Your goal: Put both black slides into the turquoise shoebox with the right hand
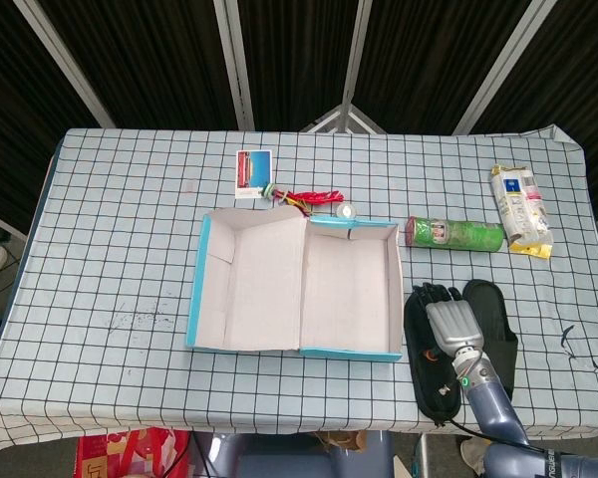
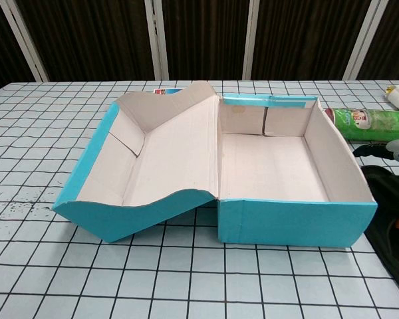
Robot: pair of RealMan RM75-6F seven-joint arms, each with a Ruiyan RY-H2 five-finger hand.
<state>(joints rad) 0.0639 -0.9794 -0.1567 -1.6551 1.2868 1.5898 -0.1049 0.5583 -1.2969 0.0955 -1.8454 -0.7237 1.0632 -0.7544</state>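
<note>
Here the right hand (image 1: 450,321) lies fingers-apart over two black slides (image 1: 431,349), their long axes running near-to-far.

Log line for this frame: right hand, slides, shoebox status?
right hand: over black slides, fingers spread, no grip seen | slides: on table beside turquoise shoebox | shoebox: open, holds no slide | left hand: not in view

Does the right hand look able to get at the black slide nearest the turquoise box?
Probably yes: the right hand is over the left black slide, fingers at its far end, nothing between.
</note>
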